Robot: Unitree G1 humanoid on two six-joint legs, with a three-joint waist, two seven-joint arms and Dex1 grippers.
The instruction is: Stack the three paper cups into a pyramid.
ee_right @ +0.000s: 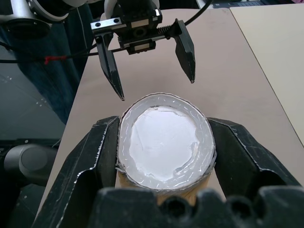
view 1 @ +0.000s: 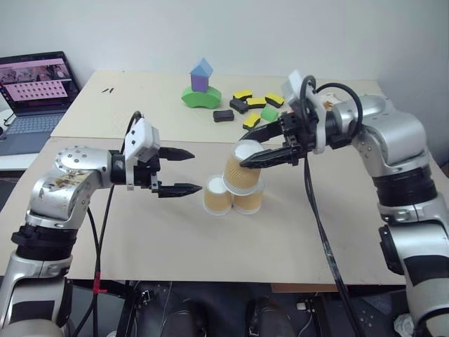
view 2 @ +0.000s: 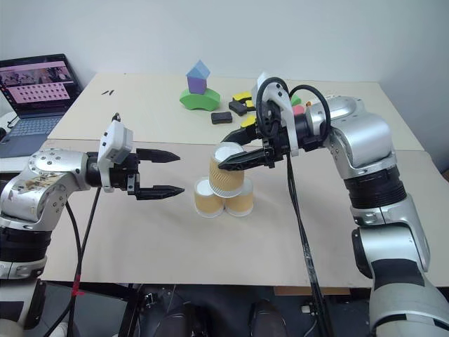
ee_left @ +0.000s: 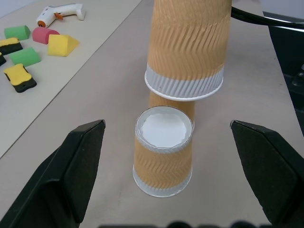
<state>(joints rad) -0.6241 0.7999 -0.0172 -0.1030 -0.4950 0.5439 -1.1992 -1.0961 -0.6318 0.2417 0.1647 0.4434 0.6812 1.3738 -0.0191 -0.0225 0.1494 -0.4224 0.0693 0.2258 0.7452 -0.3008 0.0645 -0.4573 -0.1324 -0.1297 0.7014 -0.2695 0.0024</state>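
Note:
Two paper cups (view 1: 217, 199) (view 1: 250, 200) stand upside down side by side on the near table, touching each other. The third paper cup (view 1: 242, 170), also upside down and slightly tilted, hangs just above the pair with my right gripper (view 1: 240, 154) shut on its sides. In the right wrist view its white base (ee_right: 164, 142) sits between the black fingers (ee_right: 88, 161). My left gripper (view 1: 197, 170) is open a short way left of the cups, level with them, nothing between its fingers (ee_left: 71, 175). Whether the held cup touches the lower two I cannot tell.
On the far table stand a green-purple-blue block tower (view 1: 201, 84) and several loose yellow, black and green blocks (view 1: 252, 105). A white glue gun (ee_left: 61, 12) lies beyond them. A laptop (view 1: 35, 88) sits at the far left. The near table's front edge (view 1: 210, 281) is close.

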